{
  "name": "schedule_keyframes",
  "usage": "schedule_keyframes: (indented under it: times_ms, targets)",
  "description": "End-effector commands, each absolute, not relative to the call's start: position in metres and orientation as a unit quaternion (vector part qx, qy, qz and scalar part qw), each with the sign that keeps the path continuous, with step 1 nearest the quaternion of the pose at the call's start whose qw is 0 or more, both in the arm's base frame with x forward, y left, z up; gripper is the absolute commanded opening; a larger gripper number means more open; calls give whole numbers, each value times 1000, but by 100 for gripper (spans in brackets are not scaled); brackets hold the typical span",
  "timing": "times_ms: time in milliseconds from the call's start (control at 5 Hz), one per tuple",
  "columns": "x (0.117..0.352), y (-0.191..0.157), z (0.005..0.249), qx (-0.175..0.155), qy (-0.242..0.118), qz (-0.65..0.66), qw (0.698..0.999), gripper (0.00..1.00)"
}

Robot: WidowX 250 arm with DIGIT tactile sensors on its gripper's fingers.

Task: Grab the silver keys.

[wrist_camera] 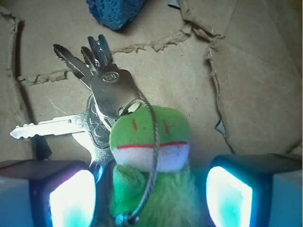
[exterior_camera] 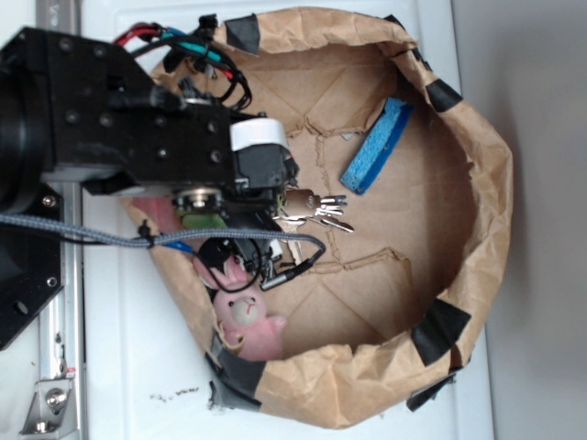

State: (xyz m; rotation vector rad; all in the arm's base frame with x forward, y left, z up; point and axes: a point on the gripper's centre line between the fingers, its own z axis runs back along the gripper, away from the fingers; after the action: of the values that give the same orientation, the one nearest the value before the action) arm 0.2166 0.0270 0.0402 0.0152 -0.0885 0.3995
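Exterior view: looking down into a brown paper tub (exterior_camera: pixel 477 183) with taped edges, there to keep the small things from sliding off; black gripper (exterior_camera: pixel 275 220) reaching in from the left, low over the floor of the tub; keys (exterior_camera: pixel 316 209) poking out just past its tip, near the middle of the tub; blue sponge (exterior_camera: pixel 378 147) lying well apart, up and to the right; pink bunny (exterior_camera: pixel 249 316) tucked against the near wall, just below the arm; jaws mostly hidden here by the arm's own body.

Wrist view: two pads (wrist_camera: pixel 71 198), one low at each side, standing wide apart, with nothing pinched; green toy (wrist_camera: pixel 151 142) sitting between them, not touching either pad as far as can be seen; probably lined up this way so closing would catch the toy or the ring; keys (wrist_camera: pixel 102 106) lying flat on the cardboard just beyond the toy, tied to it by a thin grey cord (wrist_camera: pixel 152 156); shiny, silver, fanned out, one long key pointing left, a few pointing up; a bit of sponge (wrist_camera: pixel 116 12) at the top edge.
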Motion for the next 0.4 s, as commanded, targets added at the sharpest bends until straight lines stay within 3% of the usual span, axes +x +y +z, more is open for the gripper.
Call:
schedule_keyframes:
  times_ms: [0, 200]
  targets:
    - [233, 46, 63, -1, -84, 222, 971, 100]
    - [235, 47, 65, -3, -86, 225, 971, 100]
